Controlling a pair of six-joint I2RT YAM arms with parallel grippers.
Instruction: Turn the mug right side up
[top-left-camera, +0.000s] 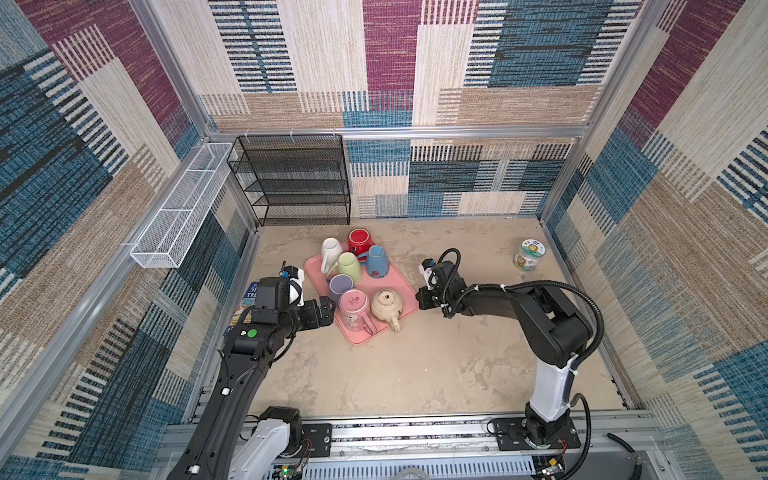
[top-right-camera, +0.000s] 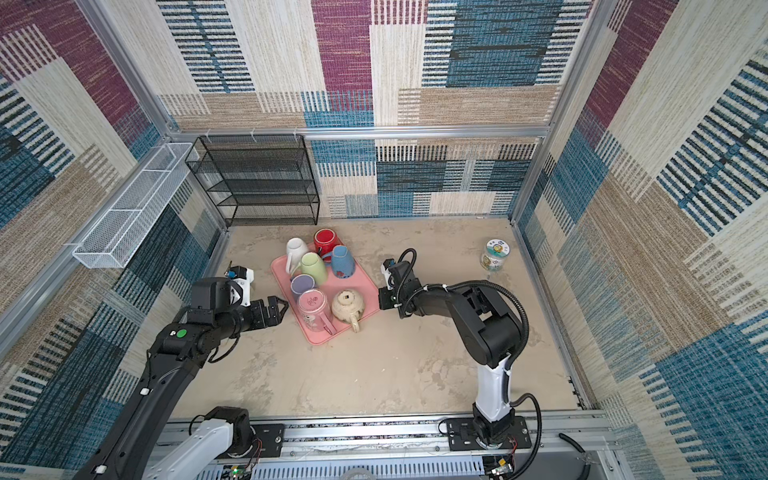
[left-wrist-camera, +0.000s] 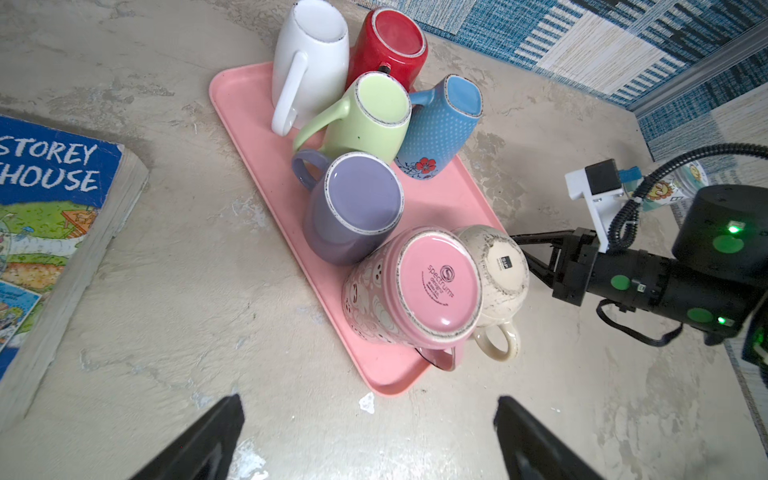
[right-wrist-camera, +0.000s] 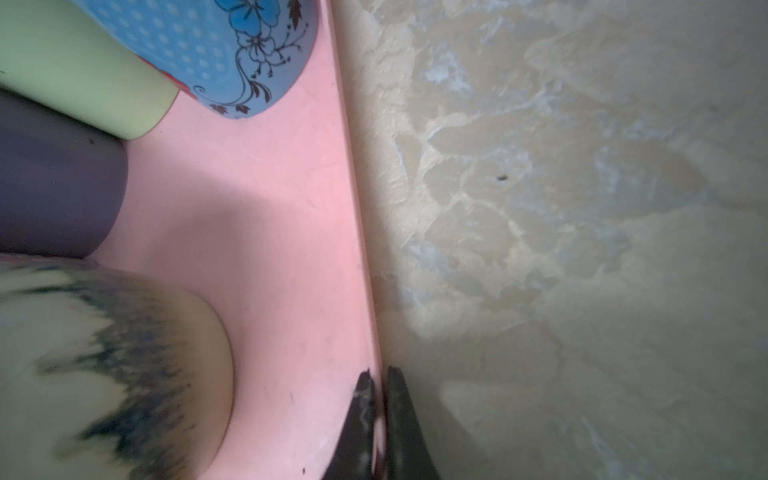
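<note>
Left gripper (top-left-camera: 326, 311): jaws spread wide with nothing between them. It hovers well above the table at the left side of the tray, pointed at the pink mug and not touching it.
Right gripper (right-wrist-camera: 378, 374): pinched nearly shut on the raised rim of the pink tray (top-left-camera: 388, 280), one finger inside the lip and one outside on the table. In a top view it sits at the tray's right edge (top-right-camera: 381, 300).
Pink patterned mug (left-wrist-camera: 415, 286): upside down on the near end of the tray, its printed base up. It is the mug closest to the open gripper, and its handle points toward the tray's near edge.
Cream mug (left-wrist-camera: 503, 266): also base up, pressed against the pink one on the right, handle sticking out over the tray's rim.
Purple mug (top-left-camera: 340, 286): inverted, just behind the pink mug and touching it.
Green mug (top-left-camera: 349, 266): inverted, wedged between the purple, white and blue mugs.
Blue mug (top-left-camera: 377, 259): base up, with a red flower near its rim.
White mug (top-left-camera: 331, 251) and red mug (top-left-camera: 359, 241): both base up at the tray's far end. The red one looks partly off the far edge.
Book (left-wrist-camera: 50, 187): flat on the table under the left arm, apart from the tray.
Jar (top-left-camera: 528, 254): stands alone, far right, well away from everything.
Black mesh shelf (top-left-camera: 295, 183): against the back wall, with a white wire basket (top-left-camera: 183, 208) on the left wall.
</note>
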